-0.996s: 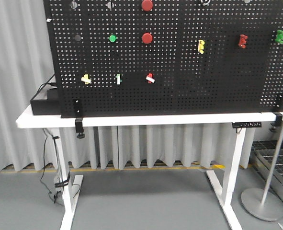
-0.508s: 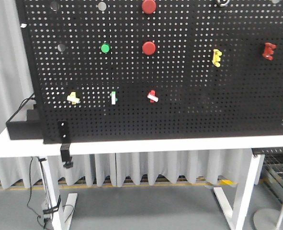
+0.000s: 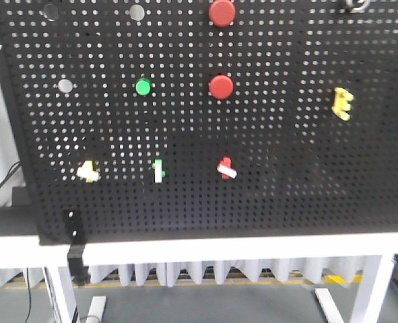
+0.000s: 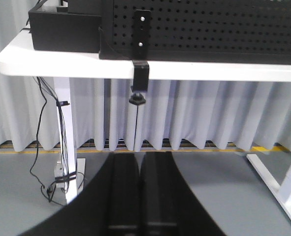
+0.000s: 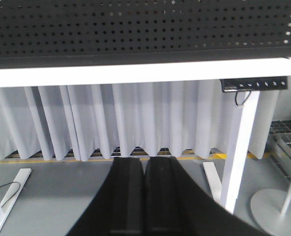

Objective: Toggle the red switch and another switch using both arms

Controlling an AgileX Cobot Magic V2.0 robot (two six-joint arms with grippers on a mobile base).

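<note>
The front view is soft with blur, and the black pegboard (image 3: 286, 188) runs off the frame at the top and right. The red switch (image 3: 227, 167) sits low on the board, its white lever tip slanting down to the right, though I cannot tell which way it is thrown; the pale-yellow switch (image 3: 87, 171) is in the same row well to the left, smeared to a pale blob; between them stands a slim white-and-green switch (image 3: 158, 170). Above are two glossy round red push-buttons (image 3: 221, 87), the upper one clipped by the edge; beside the lower is a small green button (image 3: 143, 87); far right, a brighter yellow E-shaped piece (image 3: 343, 103). The board stands on a smooth white table (image 3: 252, 245), held by a black clamp (image 4: 140, 78); a pleated pale curtain (image 5: 135, 123) hangs behind. Each wrist view shows only the board's bottom strip; the left gripper (image 4: 139, 157) and right gripper (image 5: 144, 162), matte black and curved, have fingers pressed together, a thin seam between, gripping nothing, below the table's edge.
</note>
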